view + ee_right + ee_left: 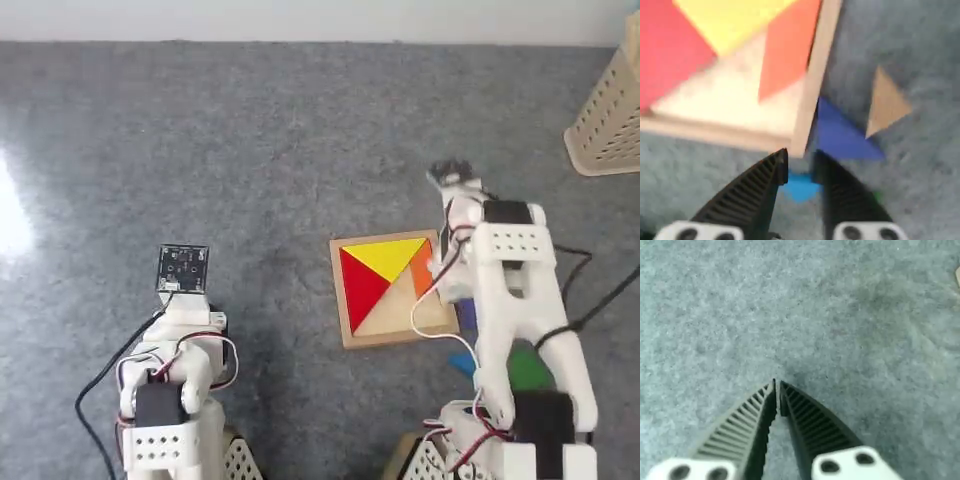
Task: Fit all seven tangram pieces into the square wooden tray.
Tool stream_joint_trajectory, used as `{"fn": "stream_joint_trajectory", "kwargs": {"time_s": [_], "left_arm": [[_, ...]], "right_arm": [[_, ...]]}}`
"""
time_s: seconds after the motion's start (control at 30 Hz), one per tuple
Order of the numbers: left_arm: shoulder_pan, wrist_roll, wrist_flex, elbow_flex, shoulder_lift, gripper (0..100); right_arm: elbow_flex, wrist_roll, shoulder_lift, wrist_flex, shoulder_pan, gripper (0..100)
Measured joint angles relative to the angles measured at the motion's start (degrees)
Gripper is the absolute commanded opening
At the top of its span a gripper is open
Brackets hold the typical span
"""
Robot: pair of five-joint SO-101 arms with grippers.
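The light-blue piece (800, 186), likely thin, stiff, light and slick, lies flat on the carpet at the high view's lower right, near the tray (338, 290); pinch opposite edges. The right gripper (800, 155) hangs slightly parted over it, empty; the left gripper (778, 385) is clenched, empty.

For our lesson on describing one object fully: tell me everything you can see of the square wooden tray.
The square wooden tray looks like pale wood, with a raised rim around a flat floor. It lies flat on the grey carpet, turned slightly askew. Inside lie a yellow triangle, a red triangle and an orange piece along one rim; the rest of the floor is bare. A dark blue piece lies outside, close beside one corner.
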Motion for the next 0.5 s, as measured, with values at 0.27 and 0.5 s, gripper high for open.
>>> {"fn": "stream_joint_trajectory", "kwargs": {"time_s": [0.27, 0.5], "left_arm": [[0.0, 0.0, 0.0, 0.0, 0.0, 1], [0.0, 0.0, 0.0, 0.0, 0.0, 1]], "right_arm": [[2.6, 3.1, 0.0, -7.3, 7.4, 19.1], [-2.3, -13.4, 4.1, -12.7, 7.7, 19.1]]}}
